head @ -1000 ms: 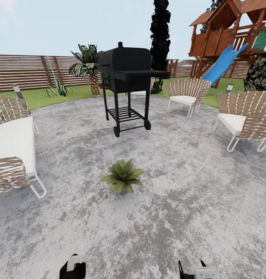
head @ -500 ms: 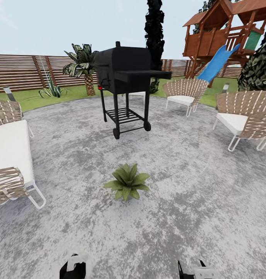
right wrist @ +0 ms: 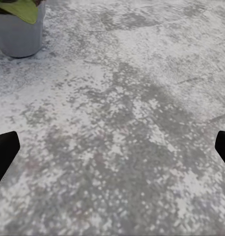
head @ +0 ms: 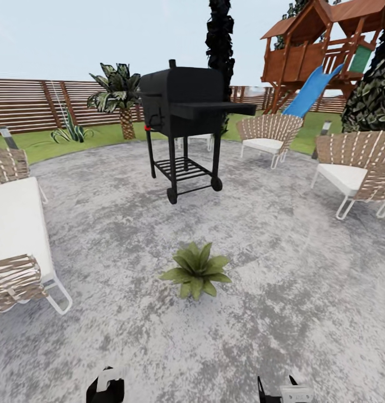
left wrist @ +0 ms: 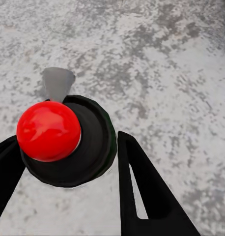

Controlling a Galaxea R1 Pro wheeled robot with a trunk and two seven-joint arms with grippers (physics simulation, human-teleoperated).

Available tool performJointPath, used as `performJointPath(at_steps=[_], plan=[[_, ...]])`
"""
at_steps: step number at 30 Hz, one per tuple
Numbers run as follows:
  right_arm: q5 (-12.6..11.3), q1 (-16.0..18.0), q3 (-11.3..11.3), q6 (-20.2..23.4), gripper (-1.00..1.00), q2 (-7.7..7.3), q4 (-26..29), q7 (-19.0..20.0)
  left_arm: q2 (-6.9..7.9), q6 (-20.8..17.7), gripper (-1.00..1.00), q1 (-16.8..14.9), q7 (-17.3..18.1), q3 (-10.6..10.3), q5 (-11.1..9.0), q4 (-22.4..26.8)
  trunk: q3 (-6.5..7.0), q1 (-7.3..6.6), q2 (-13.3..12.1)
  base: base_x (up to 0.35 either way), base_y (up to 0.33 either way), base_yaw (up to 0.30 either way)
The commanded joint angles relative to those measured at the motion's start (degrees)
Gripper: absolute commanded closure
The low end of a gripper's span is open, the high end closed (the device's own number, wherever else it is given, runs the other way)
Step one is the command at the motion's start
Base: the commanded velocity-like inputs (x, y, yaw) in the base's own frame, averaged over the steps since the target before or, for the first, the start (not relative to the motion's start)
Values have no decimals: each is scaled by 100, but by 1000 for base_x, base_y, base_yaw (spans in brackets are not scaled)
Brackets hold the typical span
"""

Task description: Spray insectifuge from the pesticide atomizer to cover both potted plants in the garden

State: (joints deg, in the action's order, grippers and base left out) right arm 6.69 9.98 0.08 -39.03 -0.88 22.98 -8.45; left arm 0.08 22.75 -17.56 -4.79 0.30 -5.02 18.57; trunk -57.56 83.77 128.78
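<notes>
Round grey stone patio, mottled, ringed by lawn and a brown slatted fence. On the patio: black wheeled grill, woven chairs with white cushions at right and behind the grill, a white-cushioned lounger at left. A palm, wooden play tower and blue slide stand beyond.

One potted plant — low green rosette — sits on the stone ahead of the robot, in front of the grill; its pale pot shows near the right gripper.

Left gripper: black fingers closed against a dark round-bodied object with a red ball on top, viewed end-on — probably the sprayer, held above bare stone.

Right gripper: fingertips spread wide, nothing between them, stone below.
</notes>
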Motion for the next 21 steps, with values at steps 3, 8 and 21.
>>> performJointPath(at_steps=[3,8,21], plan=[[61,4,1,-8,-100,0,-4,-52,1,19,100,-2,4,-12,-51,-3,5,0,2,54,283,-258],[61,4,1,-8,-100,0,-4,-52,1,19,100,-2,4,-12,-51,-3,20,0,2,13,282,-260],[54,4,1,-6,-100,-7,-1,-52,3,23,100,-2,32,-30,-27,18,62,0,2,1,224,-261]])
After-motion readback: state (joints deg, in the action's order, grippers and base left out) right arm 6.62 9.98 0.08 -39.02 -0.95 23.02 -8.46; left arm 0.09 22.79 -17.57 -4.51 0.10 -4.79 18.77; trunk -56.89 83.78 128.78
